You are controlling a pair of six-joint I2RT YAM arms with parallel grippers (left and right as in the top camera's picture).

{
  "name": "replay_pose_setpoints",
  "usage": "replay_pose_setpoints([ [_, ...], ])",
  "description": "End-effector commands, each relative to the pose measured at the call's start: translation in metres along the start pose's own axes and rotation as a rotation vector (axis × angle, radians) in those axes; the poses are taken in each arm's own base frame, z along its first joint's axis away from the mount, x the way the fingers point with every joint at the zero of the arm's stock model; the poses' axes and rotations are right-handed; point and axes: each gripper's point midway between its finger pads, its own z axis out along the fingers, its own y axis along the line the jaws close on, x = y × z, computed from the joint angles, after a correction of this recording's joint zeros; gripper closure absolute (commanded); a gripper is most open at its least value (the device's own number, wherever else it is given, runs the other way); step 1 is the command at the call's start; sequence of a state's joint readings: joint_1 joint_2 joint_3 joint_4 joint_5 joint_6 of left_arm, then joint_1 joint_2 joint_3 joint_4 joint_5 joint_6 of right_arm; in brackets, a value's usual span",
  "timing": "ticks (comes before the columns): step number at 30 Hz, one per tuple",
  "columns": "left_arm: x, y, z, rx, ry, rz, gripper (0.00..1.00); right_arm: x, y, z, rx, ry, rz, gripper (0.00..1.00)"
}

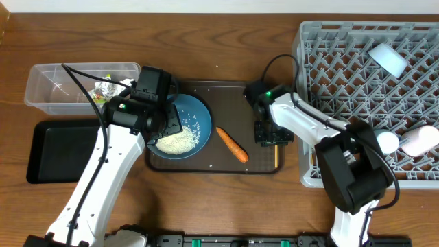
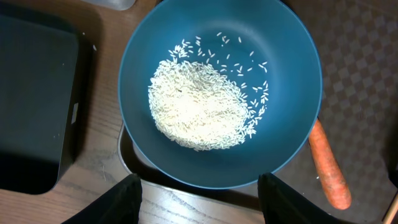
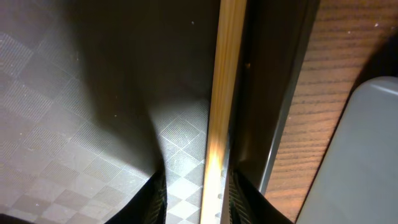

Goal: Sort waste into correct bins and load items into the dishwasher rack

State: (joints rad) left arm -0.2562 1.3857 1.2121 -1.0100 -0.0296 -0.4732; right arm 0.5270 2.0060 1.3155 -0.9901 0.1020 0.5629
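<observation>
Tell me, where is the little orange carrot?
In the overhead view, the small orange carrot lies on the dark brown serving tray, just right of the round blue bowl of white rice.

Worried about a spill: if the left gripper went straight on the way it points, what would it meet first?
Probably the blue bowl, at its near rim or the rice heaped inside; the left gripper points down over it, but depth is unclear.

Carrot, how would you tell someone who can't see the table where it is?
Find the big grey rack on the right; the dark brown tray lies just left of it. On that tray, right of the blue dish of rice, lies the carrot: the only orange thing, long and thin.
</observation>
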Motion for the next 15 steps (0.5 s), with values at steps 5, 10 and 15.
replay_pose_setpoints([
  [5,0.001,0.003,-0.001,-0.006,-0.003,0.007,0.39,0.017,0.002,0.023,-0.01,0.064,0.035,0.99],
  [10,0.001,0.003,-0.001,-0.006,-0.003,0.007,0.39,0.003,0.006,0.011,-0.035,0.024,0.047,0.99],
  [15,0.001,0.003,-0.001,-0.006,-0.002,0.007,0.39,-0.03,0.004,-0.045,-0.114,-0.106,0.053,0.99],
])
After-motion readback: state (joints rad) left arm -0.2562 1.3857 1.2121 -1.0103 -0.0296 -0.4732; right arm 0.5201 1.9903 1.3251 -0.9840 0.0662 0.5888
